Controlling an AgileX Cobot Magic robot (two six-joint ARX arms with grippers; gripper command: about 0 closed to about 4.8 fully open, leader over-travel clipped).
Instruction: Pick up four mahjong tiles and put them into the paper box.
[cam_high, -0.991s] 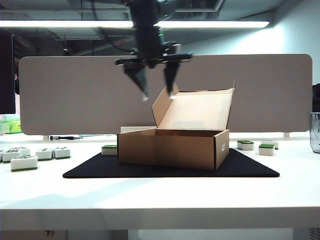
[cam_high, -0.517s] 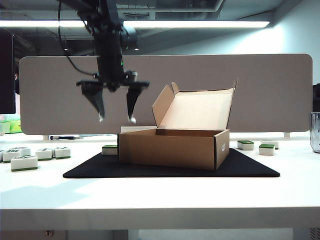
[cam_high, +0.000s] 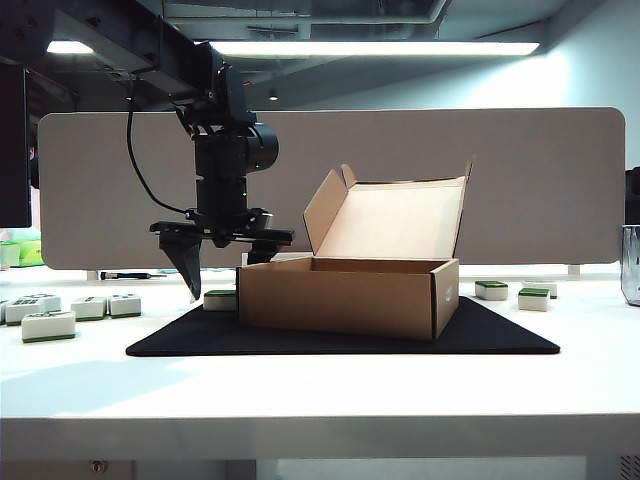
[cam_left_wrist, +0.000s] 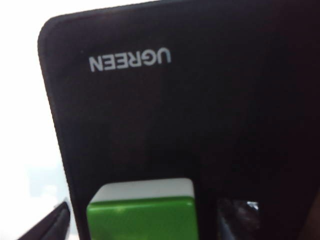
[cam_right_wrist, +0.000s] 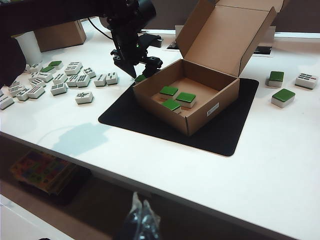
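Note:
The brown paper box (cam_high: 345, 295) stands open on a black mat (cam_high: 200, 340), its lid tilted back. Three green-backed mahjong tiles (cam_right_wrist: 171, 104) lie inside it. A further tile (cam_high: 219, 299) sits on the mat just left of the box. My left gripper (cam_high: 222, 285) hangs low over that tile, open, one finger on each side of it. In the left wrist view the tile's green back (cam_left_wrist: 142, 212) fills the gap of the left gripper (cam_left_wrist: 142, 231) without the fingers touching it. My right gripper (cam_right_wrist: 141, 215) is shut and empty, off the table's front edge.
Several loose tiles (cam_right_wrist: 65, 80) lie face up on the white table left of the mat. Three more tiles (cam_right_wrist: 284, 96) sit right of the box. A glass (cam_high: 630, 265) stands at the far right edge, and a grey partition (cam_high: 120, 190) closes the back.
The left arm swung from above the box to the left and came down over the tile on the mat. Its jaws spread wider. The right arm has not moved.

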